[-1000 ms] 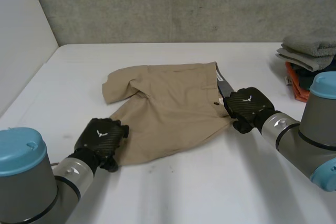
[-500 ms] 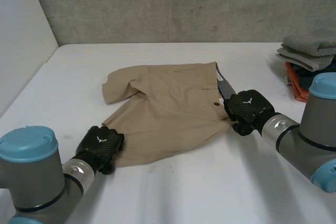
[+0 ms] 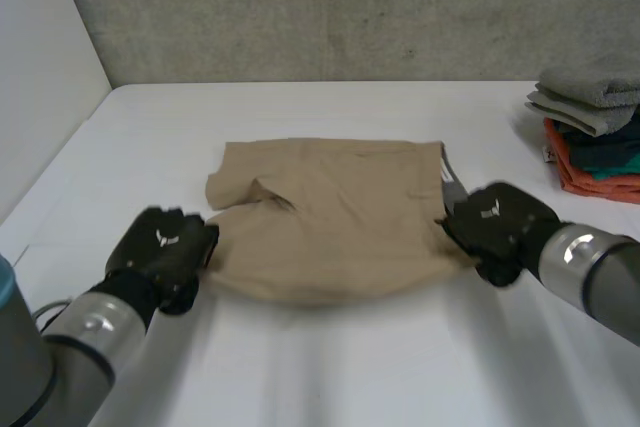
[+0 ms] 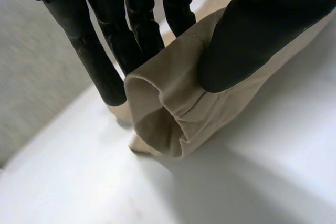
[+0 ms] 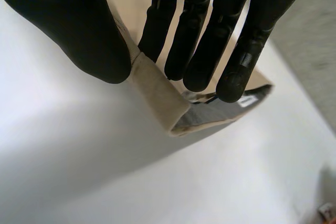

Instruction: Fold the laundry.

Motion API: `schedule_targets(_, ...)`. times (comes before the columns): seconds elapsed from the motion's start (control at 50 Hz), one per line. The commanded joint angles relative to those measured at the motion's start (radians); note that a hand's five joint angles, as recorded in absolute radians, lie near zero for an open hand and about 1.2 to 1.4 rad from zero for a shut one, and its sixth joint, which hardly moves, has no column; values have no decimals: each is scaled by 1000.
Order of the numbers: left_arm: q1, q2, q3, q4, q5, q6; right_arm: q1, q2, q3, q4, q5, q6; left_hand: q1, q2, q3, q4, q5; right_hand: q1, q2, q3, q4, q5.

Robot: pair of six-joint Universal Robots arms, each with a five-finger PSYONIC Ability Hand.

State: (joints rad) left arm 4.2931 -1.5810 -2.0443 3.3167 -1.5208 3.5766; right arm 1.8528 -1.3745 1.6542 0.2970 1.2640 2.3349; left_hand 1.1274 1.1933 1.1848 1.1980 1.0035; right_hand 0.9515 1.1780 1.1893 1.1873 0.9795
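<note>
Tan shorts [image 3: 330,222] lie across the middle of the white table, their near edge lifted a little. My left hand [image 3: 163,252] pinches the leg hem at the shorts' left end; in the left wrist view the thumb [image 4: 252,35] presses the rolled tan hem [image 4: 168,108] against the fingers [image 4: 100,51]. My right hand [image 3: 500,230] pinches the waistband end on the right; in the right wrist view the thumb [image 5: 79,30] and fingers [image 5: 210,35] clamp the tan waistband [image 5: 163,95], whose grey lining shows.
A stack of folded laundry [image 3: 592,127], grey on top with dark and orange pieces below, sits at the table's far right. A grey wall runs along the back and a white panel [image 3: 40,77] stands at the left.
My left hand closed on the leg hem. Both hands have swung the shorts round and pulled them straight, so they now lie square across the table with the near edge raised.
</note>
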Motion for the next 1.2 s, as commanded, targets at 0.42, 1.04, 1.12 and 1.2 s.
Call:
schedule_targets(0.42, -18, -310, 323, 9, 1, 13, 3, 170, -151, 82, 66, -66, 269, 203, 211, 198, 218, 445, 218, 207, 209, 242)
schedule_targets(1.04, -73, -300, 328, -111, 1, 11, 3, 302, -444, 304, 45, 158, 269, 203, 211, 198, 218, -623, -849, -861, -859, -825)
schedule_targets(1.12, -73, -287, 323, -111, 1, 11, -3, 285, -447, 404, -31, 178, 269, 203, 211, 198, 218, -617, -843, -855, -853, -820)
schedule_targets(1.2, -73, -287, 323, -111, 1, 11, -3, 295, -433, 456, -74, 178, 269, 203, 211, 198, 218, -614, -841, -852, -850, -817)
